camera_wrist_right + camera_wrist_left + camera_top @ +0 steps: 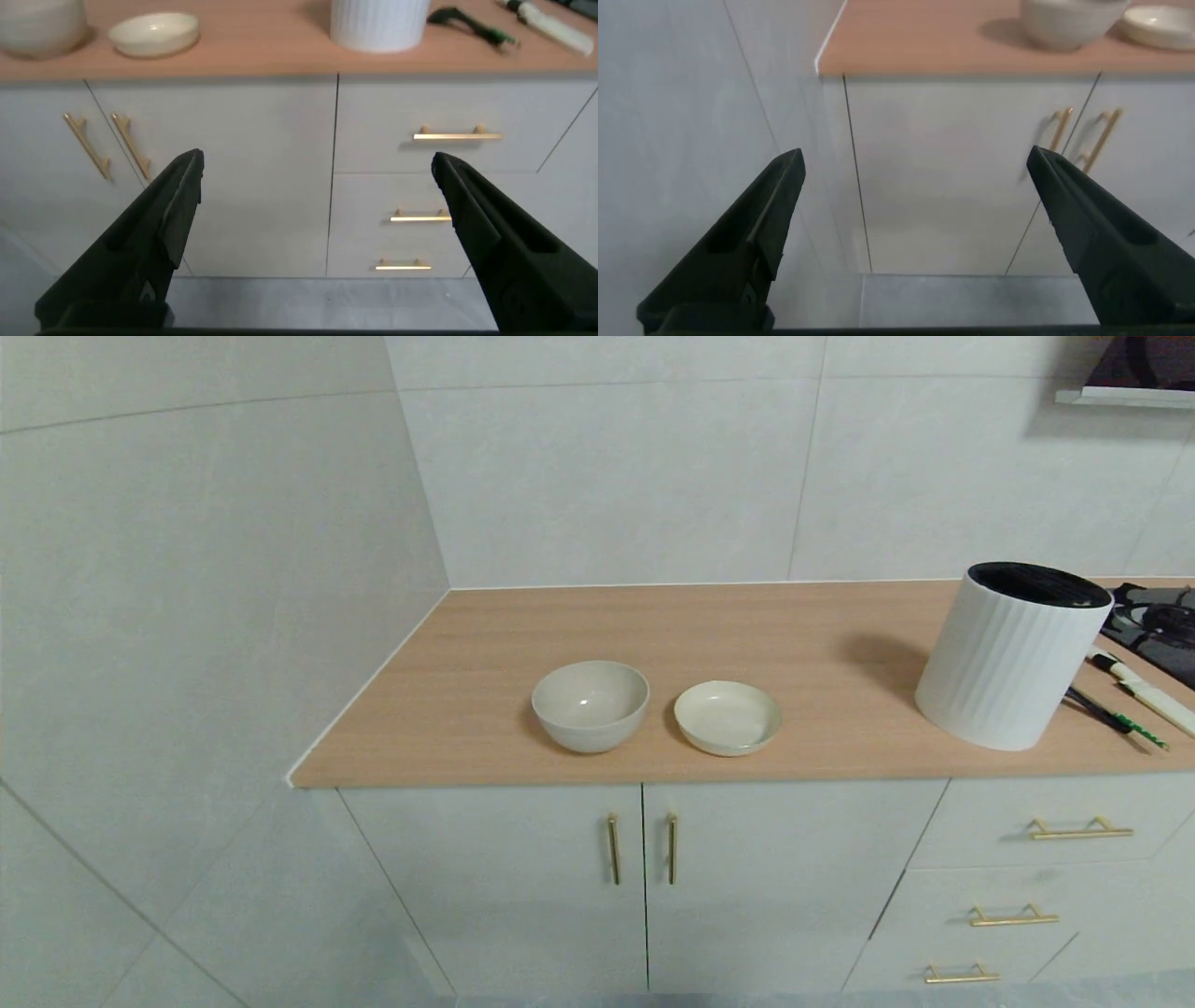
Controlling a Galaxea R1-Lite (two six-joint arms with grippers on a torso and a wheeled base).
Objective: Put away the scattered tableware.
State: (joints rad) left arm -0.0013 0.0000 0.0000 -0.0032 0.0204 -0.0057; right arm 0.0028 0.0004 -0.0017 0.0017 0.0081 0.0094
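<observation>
You have the deep bowl (590, 705) and shallow dish (727, 716) side by side near the worktop's (747, 625) front edge, ribbed white holder (1013, 653) well to their right, utensils (1116, 716) just beside it, your left gripper (913, 159) and right gripper (316, 161) low before the cabinet fronts, fingers spread wide, holding nothing.

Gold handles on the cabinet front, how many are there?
5. Two upright door handles sit side by side below the bowl and dish; three horizontal drawer handles are stacked at the right. More may lie past the picture's edge.
</observation>
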